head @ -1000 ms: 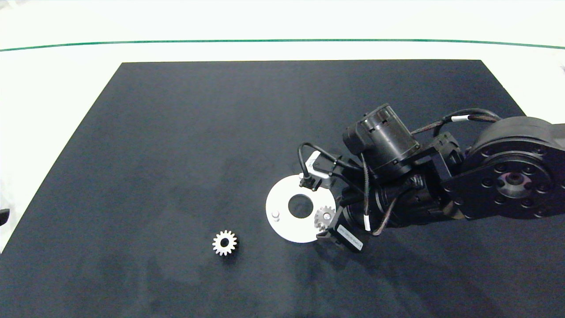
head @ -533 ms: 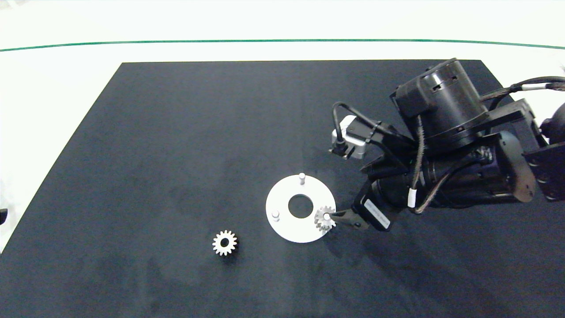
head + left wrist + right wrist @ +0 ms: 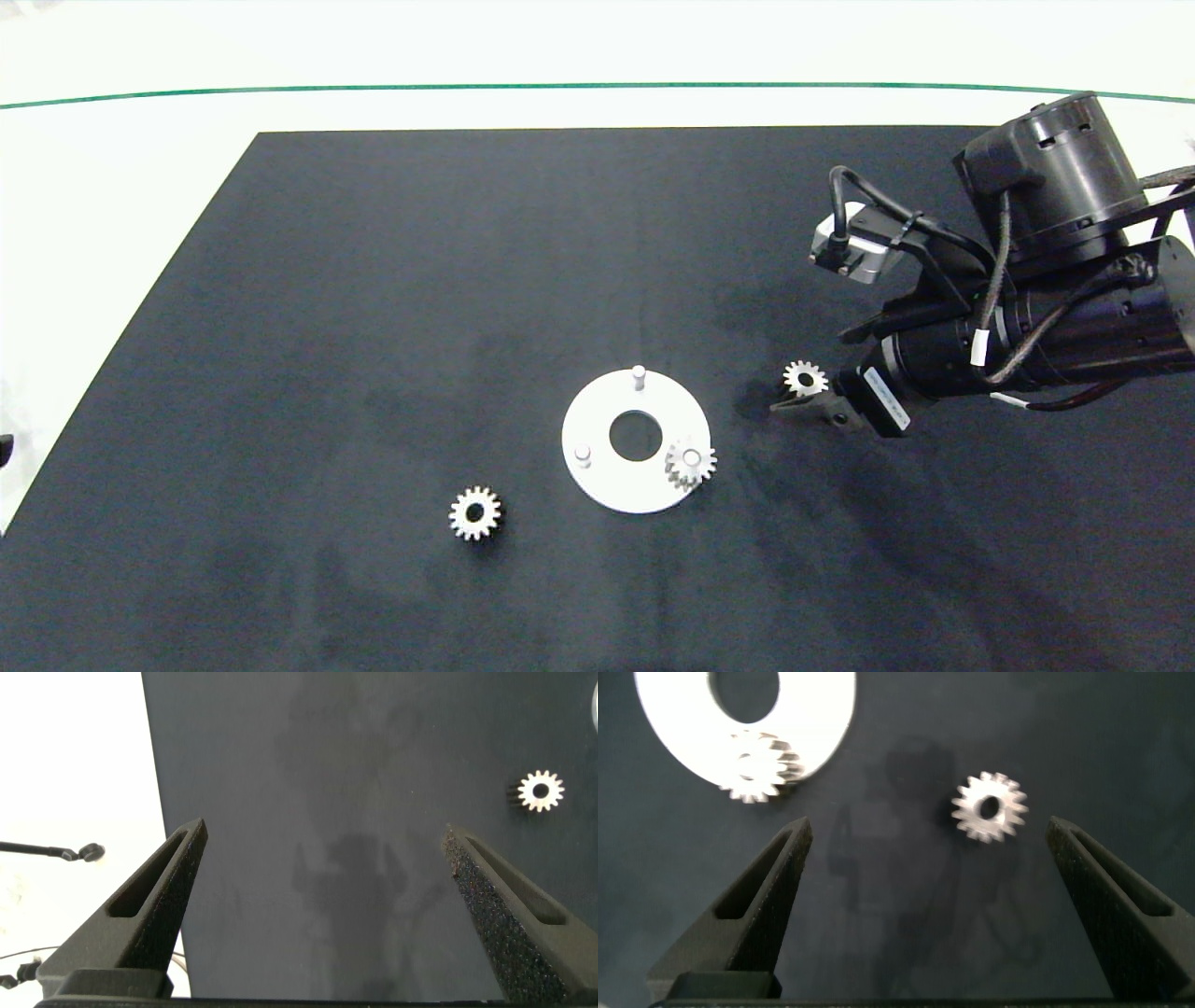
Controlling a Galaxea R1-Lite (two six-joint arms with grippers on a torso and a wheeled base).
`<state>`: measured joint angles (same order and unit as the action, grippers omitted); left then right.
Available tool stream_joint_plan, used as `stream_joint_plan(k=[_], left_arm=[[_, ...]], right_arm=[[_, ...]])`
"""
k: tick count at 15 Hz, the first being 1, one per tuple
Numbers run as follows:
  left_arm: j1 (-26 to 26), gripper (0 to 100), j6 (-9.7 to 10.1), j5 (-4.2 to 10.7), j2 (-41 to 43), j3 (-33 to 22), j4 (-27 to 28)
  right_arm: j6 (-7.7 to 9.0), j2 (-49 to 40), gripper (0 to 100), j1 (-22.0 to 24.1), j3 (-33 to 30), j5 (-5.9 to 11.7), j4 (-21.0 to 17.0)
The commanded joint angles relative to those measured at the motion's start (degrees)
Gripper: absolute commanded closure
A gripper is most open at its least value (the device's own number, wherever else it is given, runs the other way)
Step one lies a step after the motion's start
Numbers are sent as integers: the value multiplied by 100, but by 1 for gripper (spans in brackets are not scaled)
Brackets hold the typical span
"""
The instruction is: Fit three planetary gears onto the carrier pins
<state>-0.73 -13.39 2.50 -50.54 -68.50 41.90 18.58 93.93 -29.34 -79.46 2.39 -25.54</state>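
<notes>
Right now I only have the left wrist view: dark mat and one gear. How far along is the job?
Observer: One gear is seated on a pin of the white disc; the other two pins are bare.
Operator: Is the gear I see the only loose one?
Observer: No. Yours lies on the mat on the left arm's side of the disc; another loose gear lies on the far side, near the right arm.
Operator: What is the right gripper doing?
Observer: The right gripper is open and empty above the mat, with that second loose gear lying between its fingers in its wrist view.
</notes>
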Motion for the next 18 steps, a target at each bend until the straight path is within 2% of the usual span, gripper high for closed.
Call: stream_joint_plan(k=[1, 8, 13, 18], left_arm=[[3, 0, -6, 5, -8, -14, 29], [20, 0, 3, 5, -61, -14, 38], [29, 0, 11, -4, -237, -6, 29], [126, 0, 38, -13, -448, -14, 11]], right_arm=[[5, -68, 0, 148, 18, -28, 93], [5, -6, 0, 139, 53, -28, 102], [-91, 11, 0, 139, 124, -37, 119], [-100, 214, 0, 157, 211, -37, 427]])
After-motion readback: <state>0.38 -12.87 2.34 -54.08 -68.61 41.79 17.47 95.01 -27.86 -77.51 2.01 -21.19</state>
